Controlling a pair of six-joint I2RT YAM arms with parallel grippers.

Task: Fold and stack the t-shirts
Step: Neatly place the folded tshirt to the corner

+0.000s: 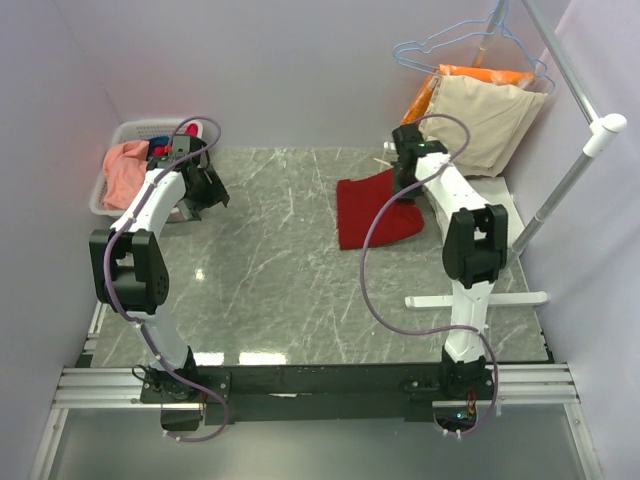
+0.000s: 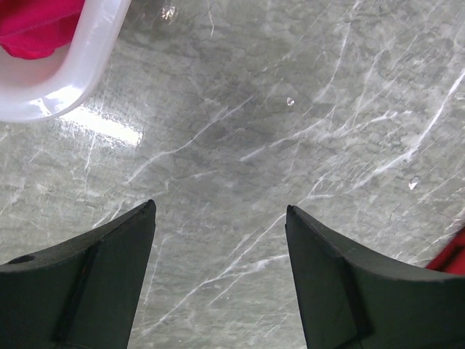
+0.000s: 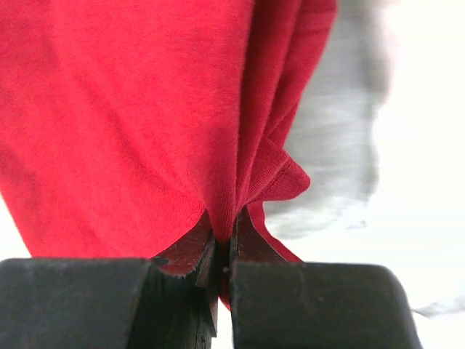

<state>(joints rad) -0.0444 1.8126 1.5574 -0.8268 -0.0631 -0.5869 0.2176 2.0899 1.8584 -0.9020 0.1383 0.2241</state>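
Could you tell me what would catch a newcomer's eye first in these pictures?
The dark red t-shirt sits on the right of the marble table, a fold pinched in the shut right gripper. At the left, a white basket holds a salmon-pink shirt, with the open left gripper empty beside it.

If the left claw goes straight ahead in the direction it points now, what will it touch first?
Most likely the bare marble table. The left claw is open and points down at it, with nothing in the way. The white basket sits off to the side. Depth is unclear.
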